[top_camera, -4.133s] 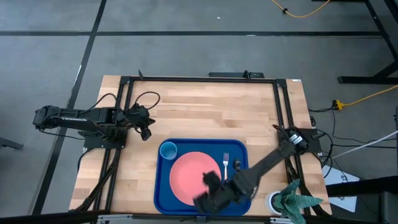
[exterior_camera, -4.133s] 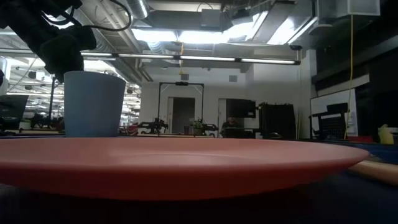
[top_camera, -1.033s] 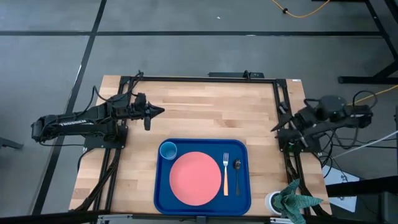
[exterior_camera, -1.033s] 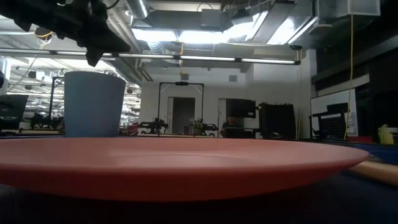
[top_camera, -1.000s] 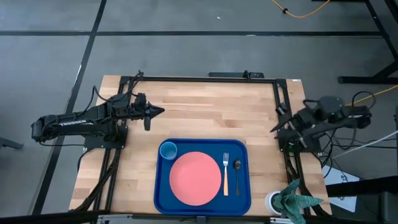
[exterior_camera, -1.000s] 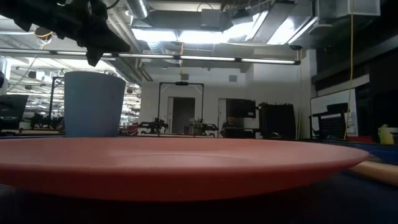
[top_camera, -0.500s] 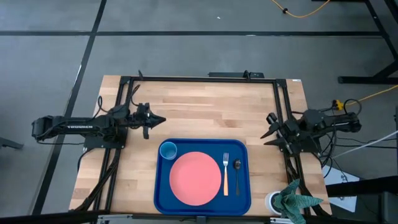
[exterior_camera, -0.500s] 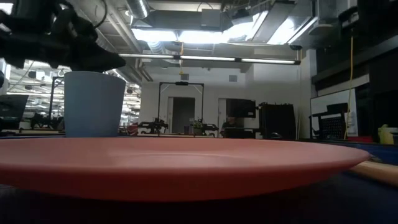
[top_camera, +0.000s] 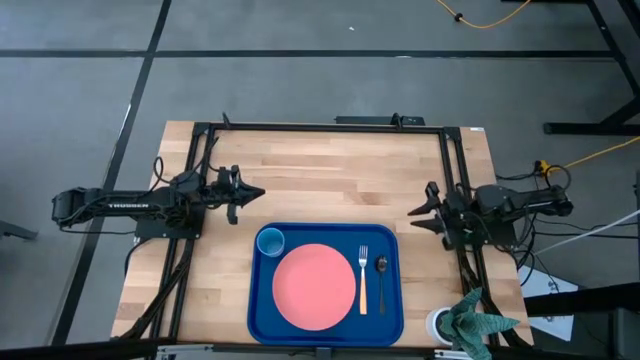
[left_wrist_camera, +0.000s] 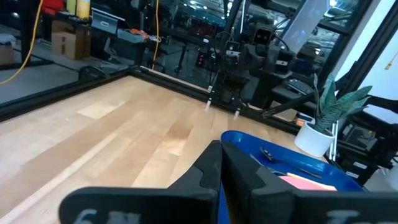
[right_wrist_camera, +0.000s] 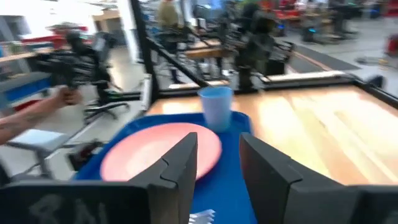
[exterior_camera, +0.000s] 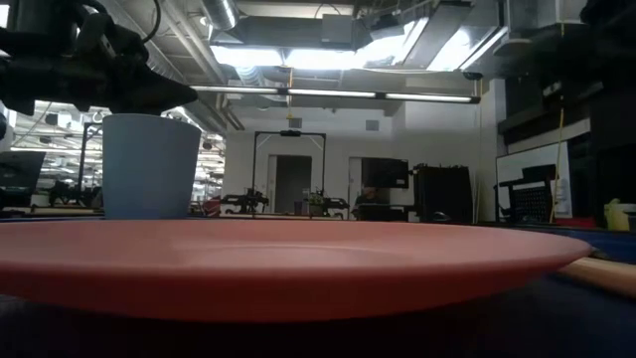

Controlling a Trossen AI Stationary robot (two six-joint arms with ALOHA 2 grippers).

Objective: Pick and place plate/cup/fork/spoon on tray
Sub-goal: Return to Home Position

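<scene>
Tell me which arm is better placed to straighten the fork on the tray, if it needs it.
Right. The tan-handled silver fork lies in the right part of the dark-blue rectangular tray. The right gripper, jaws open, hovers beside that end. The left gripper, jaws shut, sits farther off.

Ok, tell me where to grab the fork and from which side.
Probably take the fork by its tan handle, coming straight down with the claw fingers across its width. It lies flat on the tray, tines toward the table's far edge, in a narrow lane between the plate and the spoon.
</scene>
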